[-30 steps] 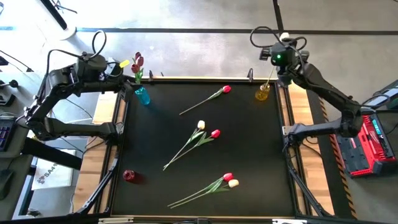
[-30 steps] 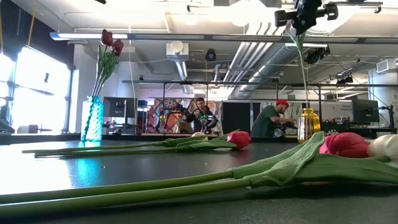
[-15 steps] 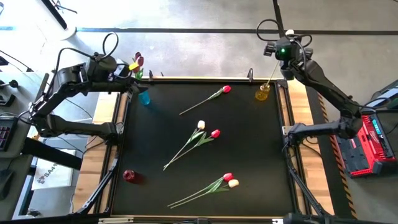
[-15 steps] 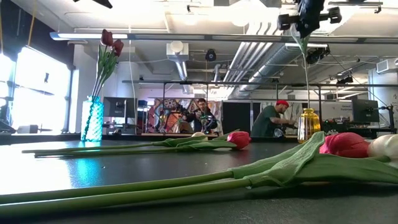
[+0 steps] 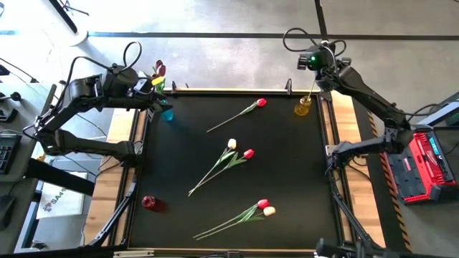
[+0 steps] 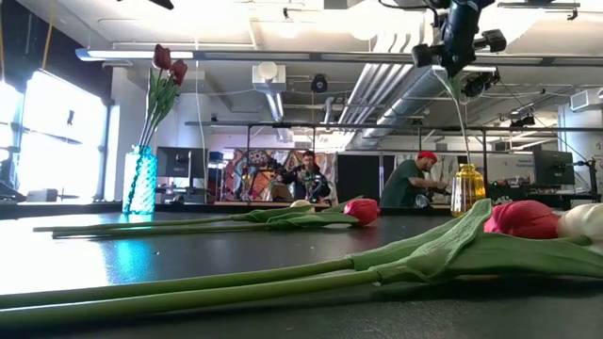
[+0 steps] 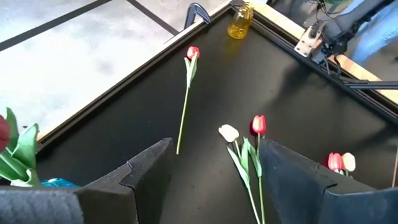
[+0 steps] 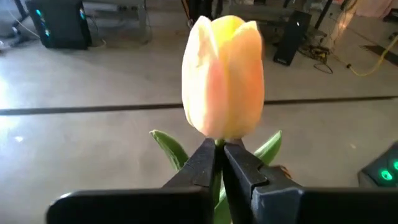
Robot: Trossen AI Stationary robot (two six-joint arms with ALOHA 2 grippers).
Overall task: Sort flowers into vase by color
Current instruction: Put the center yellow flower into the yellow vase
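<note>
A cream-white tulip [image 8: 222,78] stood upright in the right gripper [image 8: 219,163], whose jaws were pressed together on the stem just under the head, two green leaves spreading behind them. In the low view its thin stem [image 6: 458,122] ran down from the gripper into the yellow vase [image 6: 466,190], which sat at the far right corner of the counter [image 5: 287,193], so the flower hung partly inside the vase while held above it. On the far left corner stood the blue vase [image 6: 139,181], with dark red tulips [image 6: 166,63] rising from it. The left gripper [image 7: 214,165] hovered high beside that vase with its jaws spread wide and nothing between them. Loose flowers lay flat on the black surface: a single red tulip [image 5: 260,102] near the far edge, its stem pointing toward the middle; a white and red pair [image 5: 239,149] at the centre, their stems lying close together; and a second red and cream pair [image 5: 266,208] nearer the front edge, heads touching. A small red vase [image 5: 148,203] sat at the front left side of the counter, well apart from the flowers. Beyond the counter, two people [image 6: 358,177] were at benches in the room.
</note>
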